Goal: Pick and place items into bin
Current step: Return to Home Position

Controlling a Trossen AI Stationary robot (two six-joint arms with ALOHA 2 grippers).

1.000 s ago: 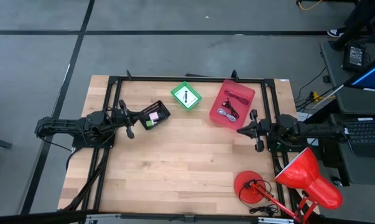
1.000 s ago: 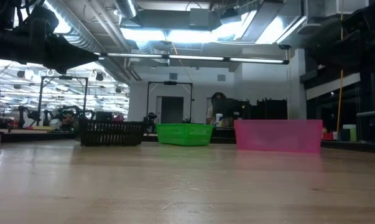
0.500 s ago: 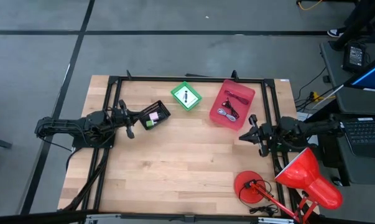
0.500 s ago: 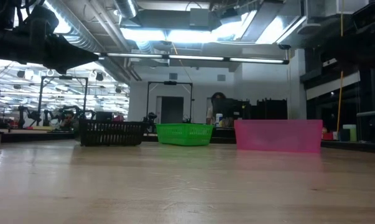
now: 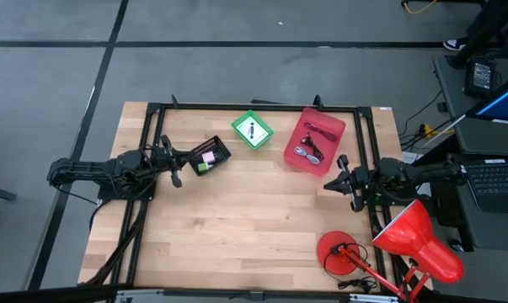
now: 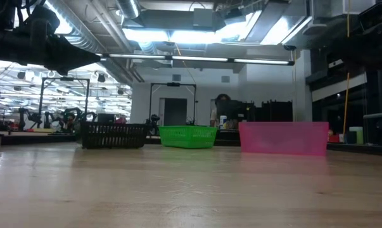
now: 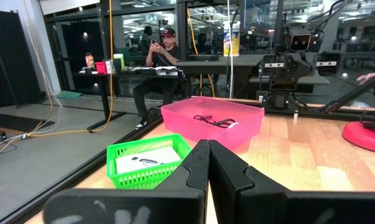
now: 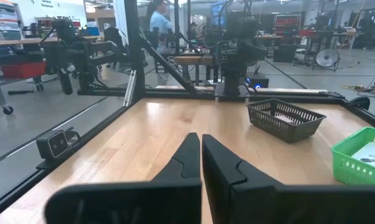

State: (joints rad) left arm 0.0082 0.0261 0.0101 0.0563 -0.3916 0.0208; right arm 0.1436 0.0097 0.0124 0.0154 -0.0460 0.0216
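clock set on the high view, 12 at the table's far edge.

left hand (image 5: 183, 160): at 9 o'clock over the table (image 5: 237, 227), pointing toward 3. its fingers are pressed together with nothing between them; the left wrist view shows the two tips meeting.

black bin (image 5: 221, 148): just beside the left hand on its 3 o'clock side, set askew to the table edge. a pink piece (image 5: 208, 156) and a green piece (image 5: 201, 167) lie inside.

right hand (image 5: 328, 179): at 3 o'clock near the table frame, pointing toward 9. its fingers are drawn narrow, all but touching, and grip nothing.

green bin (image 5: 242, 119): at 12 o'clock. it holds a white card (image 5: 253, 131) with a black mark.

pink bin (image 5: 300, 164): at 1 o'clock, near the right hand on its 12 o'clock side. a red cable (image 5: 319, 130) lies in the far half and a grey-black cable (image 5: 307, 152) in the near half.

red lamp (image 5: 418, 240): at 4 o'clock, with its round base on the table corner, well apart from the bins.

low view: the three bins stand in a row at the far edge, running black, green, pink from 9 to 3.

left wrist view: a person (image 7: 162, 56) sits at a desk beyond the table.
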